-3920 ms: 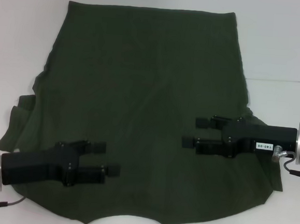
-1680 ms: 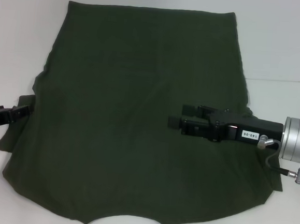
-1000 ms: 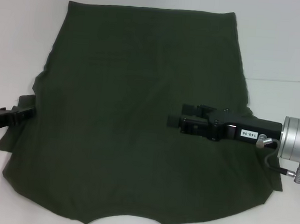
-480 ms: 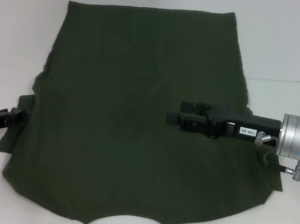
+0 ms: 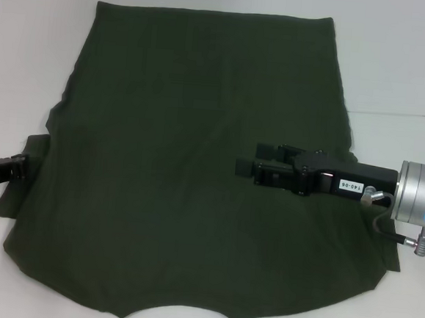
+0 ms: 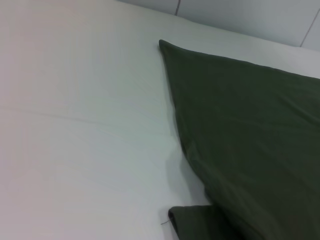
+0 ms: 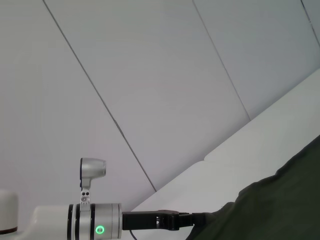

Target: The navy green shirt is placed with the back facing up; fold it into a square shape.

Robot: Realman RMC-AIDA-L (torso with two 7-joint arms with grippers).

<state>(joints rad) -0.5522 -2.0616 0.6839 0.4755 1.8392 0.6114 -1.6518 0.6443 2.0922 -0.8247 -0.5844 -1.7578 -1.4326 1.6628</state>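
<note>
The navy green shirt [image 5: 198,150] lies spread flat on the white table, plain side up, hem at the far end. Its left sleeve [image 5: 27,181] is bunched beside the body. My left gripper [image 5: 14,166] reaches in from the left edge, with its tip at that sleeve's outer edge. The right wrist view shows the left gripper [image 7: 192,219] low at the shirt's [image 7: 280,210] border. My right gripper [image 5: 251,160] hovers over the shirt's right middle, turned on its side and pointing left, open and holding nothing. The left wrist view shows the shirt's side edge [image 6: 250,140] and the sleeve [image 6: 200,225].
The white table [image 5: 397,63] shows bare strips on both sides of the shirt and beyond its hem. A seam line [image 5: 400,115] crosses the table on the right. Grey wall panels [image 7: 150,75] stand behind the left arm [image 7: 95,222].
My left gripper has drawn back off the shirt to the left sleeve's edge. My right gripper has turned slightly and shifted a little left and farther over the shirt. The shirt has not moved.
</note>
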